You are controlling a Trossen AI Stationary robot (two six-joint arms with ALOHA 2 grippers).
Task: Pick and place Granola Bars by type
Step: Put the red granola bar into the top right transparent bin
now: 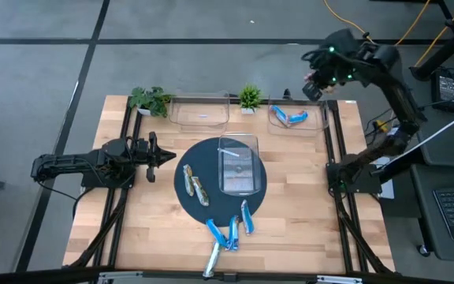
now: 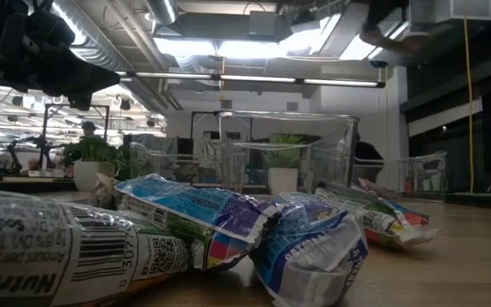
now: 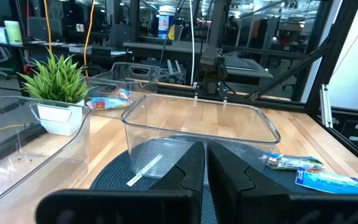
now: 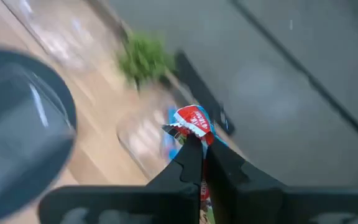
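Surface: a pale wooden surface (image 1: 290,213) with black rails along its sides, standing on a grey floor.
Landmark: a dark round mat (image 1: 203,207) lies at the middle of the surface.
Centre bin: a clear plastic bin (image 1: 238,163) stands on the mat, on the half nearer the right arm.
Back bins: two more clear bins sit along the far edge beyond the mat, one straight behind it (image 1: 199,111), one nearer the right arm (image 1: 298,116).
Plants: two small green potted plants (image 1: 151,100) (image 1: 249,97) stand beside the back bins.
Room: an open workshop with ceiling lights, desks and cables beyond the surface.
Granola Bars: two brown ones (image 1: 195,188) lie on the mat beside the centre bin; a cluster of blue ones and a silvery one (image 1: 228,230) lies at the mat's near edge; blue ones (image 1: 288,117) lie in the back bin nearer the right arm.
Right tool (image 4: 197,144): held in the air above that back bin's outer corner, fingers clamped on a blue and red bar (image 4: 194,119).
Left tool (image 1: 169,156): held well above the table by the mat's edge on the left arm's side, fingers closed together, holding nothing.
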